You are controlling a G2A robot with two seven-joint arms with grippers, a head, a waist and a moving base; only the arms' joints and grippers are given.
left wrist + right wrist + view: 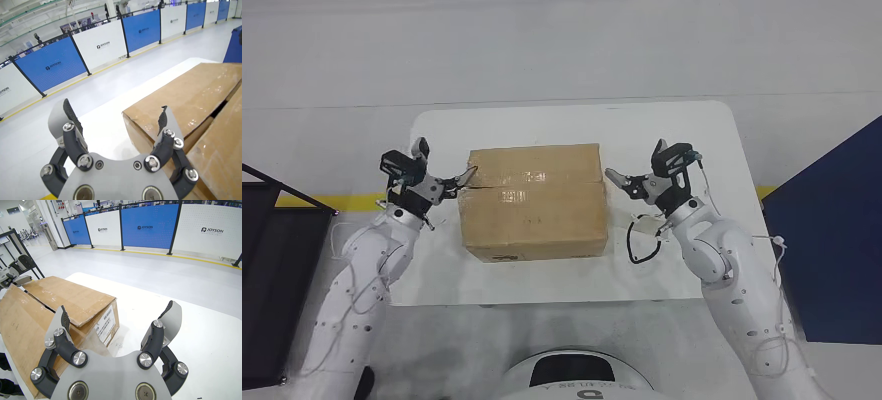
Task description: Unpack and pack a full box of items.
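A brown cardboard box (pixel 532 200) sits in the middle of the white table (pixel 682 130). Its top flaps are down, with a narrow dark gap along the seam (pixel 219 111). A white label (pixel 106 325) is stuck on the end that faces my right gripper. My left gripper (pixel 454 185) (pixel 115 105) is open at the box's other end, level with the top edge, one finger (pixel 163 117) lying over the corner of a flap. My right gripper (pixel 618 183) (pixel 117 306) is open too, one finger (pixel 65 318) against the flap edge. The left gripper (pixel 11 277) also appears beyond the box in the right wrist view.
A black cable loop (pixel 642 245) hangs by the right forearm over the table. A black rack (pixel 272 240) stands off the table's left side and a blue panel (pixel 832 240) off its right. Bare table surface lies behind and in front of the box.
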